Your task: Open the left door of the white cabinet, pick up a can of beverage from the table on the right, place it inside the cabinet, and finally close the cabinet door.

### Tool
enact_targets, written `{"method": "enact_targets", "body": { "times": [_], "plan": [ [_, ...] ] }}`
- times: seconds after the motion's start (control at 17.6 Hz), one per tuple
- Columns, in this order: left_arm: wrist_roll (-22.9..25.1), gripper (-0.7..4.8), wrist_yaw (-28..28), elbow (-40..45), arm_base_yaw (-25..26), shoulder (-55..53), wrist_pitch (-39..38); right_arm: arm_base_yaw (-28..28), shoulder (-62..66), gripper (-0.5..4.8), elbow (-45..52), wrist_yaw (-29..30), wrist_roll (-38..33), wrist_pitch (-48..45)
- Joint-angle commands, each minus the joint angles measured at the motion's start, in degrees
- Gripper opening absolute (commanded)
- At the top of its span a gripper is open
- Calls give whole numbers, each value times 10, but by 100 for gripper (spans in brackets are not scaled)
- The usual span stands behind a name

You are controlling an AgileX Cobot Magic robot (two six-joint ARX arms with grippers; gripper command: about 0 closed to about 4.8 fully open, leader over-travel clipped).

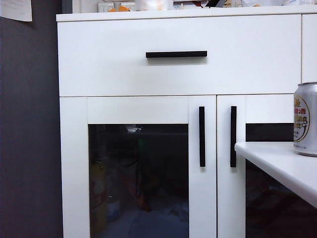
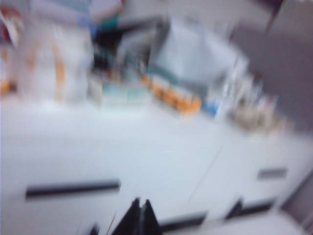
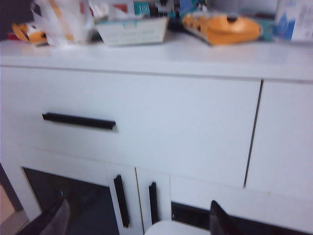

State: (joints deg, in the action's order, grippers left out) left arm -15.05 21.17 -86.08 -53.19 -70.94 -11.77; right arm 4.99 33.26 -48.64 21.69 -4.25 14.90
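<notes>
White cabinet [image 1: 178, 64] faces both grippers: left gripper [image 2: 140, 218] jaws apparently pressed together, right gripper [image 3: 139, 220] jaws wide.

A sheet of paper [image 1: 16, 10] is hanging on the dark wall [image 1: 29, 129] at ten o'clock. An orange object [image 3: 222, 27] is lying at one o'clock beside a pale box [image 3: 132, 30] at twelve o'clock.

One cabinet [image 1: 178, 74] has one drawer [image 1: 99, 54], two doors [image 1: 138, 168] and three black handles [image 1: 176, 54]. One can [image 1: 305, 119] stands on one tabletop [image 1: 277, 161]. Two claws [image 2: 140, 218] show
</notes>
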Motion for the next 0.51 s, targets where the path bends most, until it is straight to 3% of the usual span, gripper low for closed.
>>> {"method": "enact_targets", "body": {
  "times": [0.06,0.23,0.34,0.45,0.51],
  "plan": [
    [7,-5,4,-1,2,-15,-33,0,2,368,-3,0,30,-19],
    [-49,-6,0,-1,0,-27,-39,0,5,368,-2,-5,42,-21],
    [-3,-6,-57,-1,-1,-49,-32,-19,0,368,-2,-6,43,-19],
    [16,-5,-71,-1,-2,-75,-48,-23,-4,368,-2,-5,43,-13],
    [48,-6,-71,-1,-2,-96,-55,-24,-6,368,-2,-2,41,-9]
  ]
}}
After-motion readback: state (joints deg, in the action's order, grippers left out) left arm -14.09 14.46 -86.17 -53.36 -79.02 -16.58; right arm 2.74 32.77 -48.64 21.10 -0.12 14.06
